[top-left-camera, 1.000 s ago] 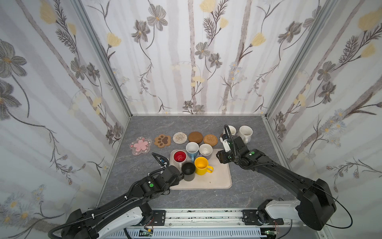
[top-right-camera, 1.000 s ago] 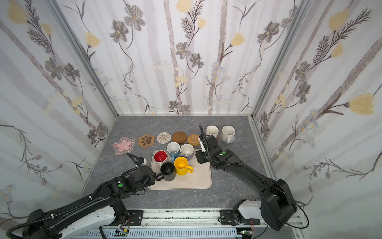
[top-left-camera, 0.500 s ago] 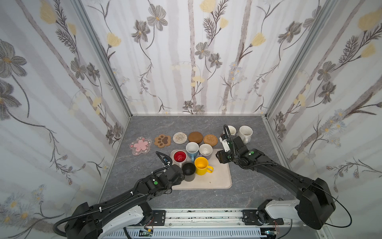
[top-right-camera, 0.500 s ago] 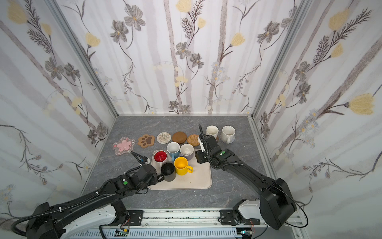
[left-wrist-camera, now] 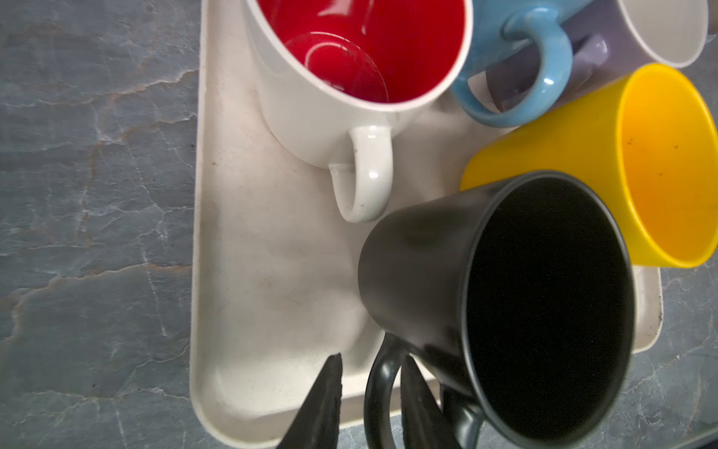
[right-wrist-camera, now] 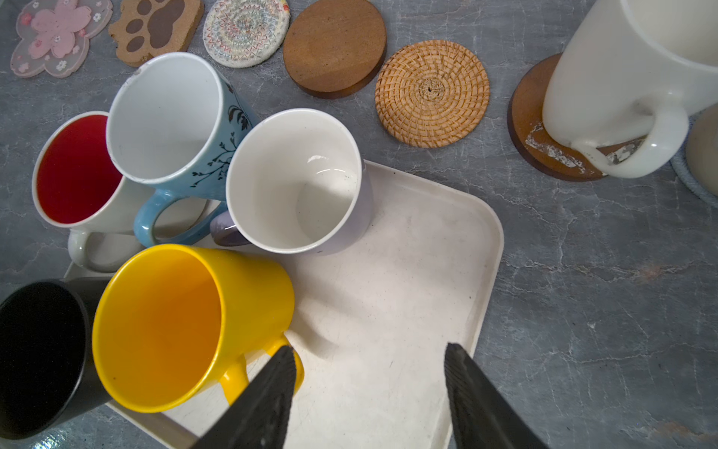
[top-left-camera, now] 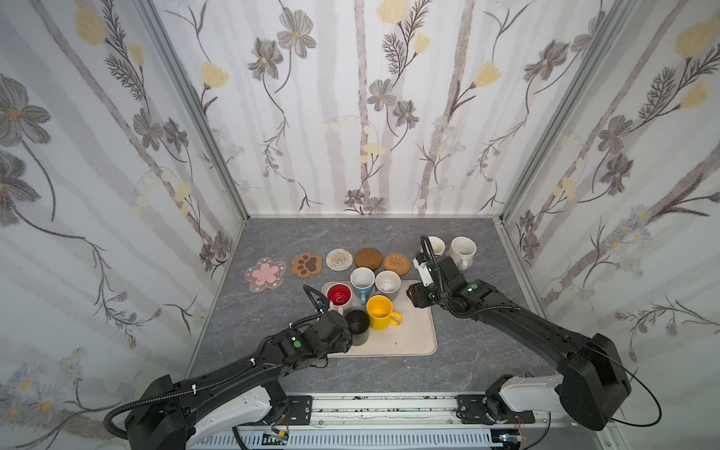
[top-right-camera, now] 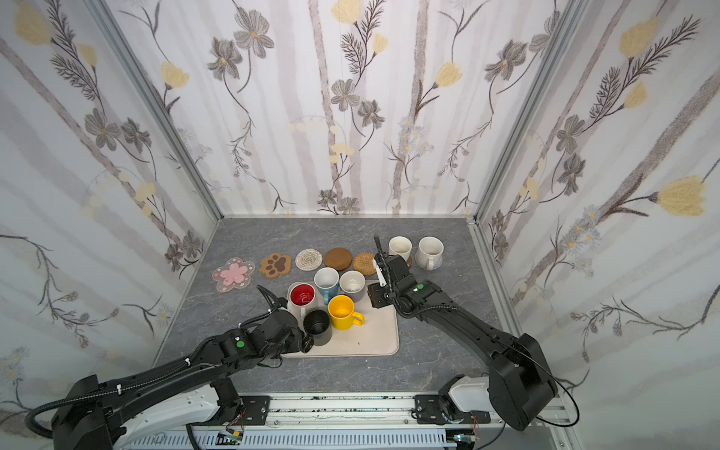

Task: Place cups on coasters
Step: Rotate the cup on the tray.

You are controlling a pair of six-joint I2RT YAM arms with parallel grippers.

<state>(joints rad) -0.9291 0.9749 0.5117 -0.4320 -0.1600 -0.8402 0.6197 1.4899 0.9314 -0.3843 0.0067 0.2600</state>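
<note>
Far left in both top views, the pink coaster (top-left-camera: 265, 274) and paw coaster (top-left-camera: 306, 265) lie bare on the desk (top-left-camera: 272, 323). Lower left now: the left arm (top-left-camera: 233, 374) has slid in over the last second, and the left tool (left-wrist-camera: 371, 357) has narrowed around the handle (left-wrist-camera: 379, 388) of the black mug (top-left-camera: 357, 321). There's a finger on each side. One looks to be touching, but a sliver of tray (top-left-camera: 409, 335) shows beside the other, so I can't tell whether it bites yet.

That mug stands upright at the tray's near-left corner, matte and dark, just beside the yellow mug (top-left-camera: 380, 311). If the grip lands, I'd say the lift comes next. Five coasters wait.

Centre frame, the red-lined mug (top-left-camera: 339, 295), blue mug (top-left-camera: 362, 278) and lavender mug (top-left-camera: 387, 281) crowd the tray's far edge. Right of centre, the right tool (right-wrist-camera: 369, 348) hangs spread wide and empty over bare tray, unmoved. Upper right, two cream mugs (top-left-camera: 463, 249) already sit on coasters.
</note>
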